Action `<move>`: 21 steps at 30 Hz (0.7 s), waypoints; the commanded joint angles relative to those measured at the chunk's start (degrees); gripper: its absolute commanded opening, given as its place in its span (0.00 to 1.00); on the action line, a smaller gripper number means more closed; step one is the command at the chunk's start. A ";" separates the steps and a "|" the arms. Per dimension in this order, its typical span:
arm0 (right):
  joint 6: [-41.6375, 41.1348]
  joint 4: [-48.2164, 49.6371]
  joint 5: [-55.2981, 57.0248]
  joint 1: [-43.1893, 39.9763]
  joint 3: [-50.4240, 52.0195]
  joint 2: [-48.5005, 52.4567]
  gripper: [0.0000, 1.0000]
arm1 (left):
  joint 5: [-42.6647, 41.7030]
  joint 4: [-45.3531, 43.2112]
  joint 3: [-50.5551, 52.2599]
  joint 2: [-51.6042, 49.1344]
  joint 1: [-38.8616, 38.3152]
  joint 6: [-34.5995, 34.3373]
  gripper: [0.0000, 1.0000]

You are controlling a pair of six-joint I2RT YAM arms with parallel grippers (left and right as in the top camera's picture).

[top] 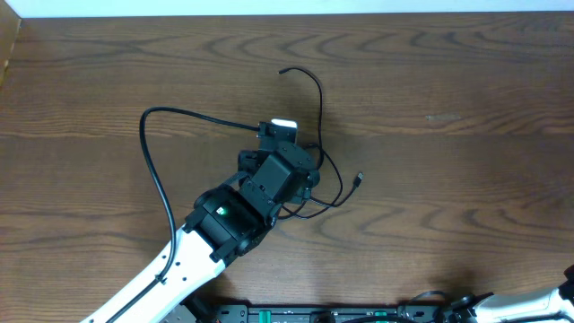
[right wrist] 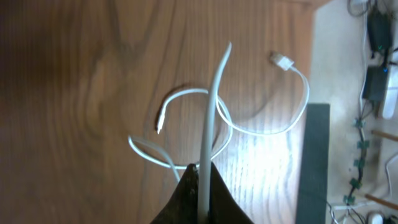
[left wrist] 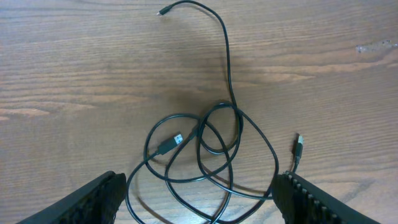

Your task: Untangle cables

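The black cable (left wrist: 228, 62) lies on the wooden table in a tangle of overlapping loops (left wrist: 205, 149). Its small plug ends lie at the top (left wrist: 160, 11), inside the loops (left wrist: 171, 144) and at the right (left wrist: 298, 144). My left gripper (left wrist: 202, 210) hangs open well above these loops, one finger (left wrist: 99, 199) on each side, gripping nothing. In the overhead view the left arm (top: 242, 211) covers part of the black cable (top: 320, 108). My right gripper (right wrist: 202, 180) is shut on the white cable (right wrist: 214, 93), whose remaining length curls on the table below with its USB plug (right wrist: 283, 61).
The left arm's thick black lead (top: 148, 152) arcs over the table at the left. The right arm (top: 538, 305) shows only at the bottom right corner. In the right wrist view a dark strip (right wrist: 314, 162) borders the table edge, with cluttered wires (right wrist: 373, 74) beyond.
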State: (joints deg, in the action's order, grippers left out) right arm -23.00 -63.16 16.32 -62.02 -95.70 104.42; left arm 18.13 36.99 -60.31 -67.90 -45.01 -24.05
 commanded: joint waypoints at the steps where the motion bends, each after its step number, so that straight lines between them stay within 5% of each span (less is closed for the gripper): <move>1: 1.86 5.01 -1.51 0.09 6.86 -0.15 0.01 | 0.39 0.02 0.22 -0.31 0.24 0.87 0.80; 21: 4.90 20.26 -7.76 0.07 17.22 5.11 0.04 | -1.53 -0.20 0.22 -0.31 0.24 -1.05 0.81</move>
State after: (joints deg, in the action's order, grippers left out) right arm -19.18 -43.27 11.00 -62.02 -78.96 107.00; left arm 17.89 37.01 -60.31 -67.90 -45.01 -24.21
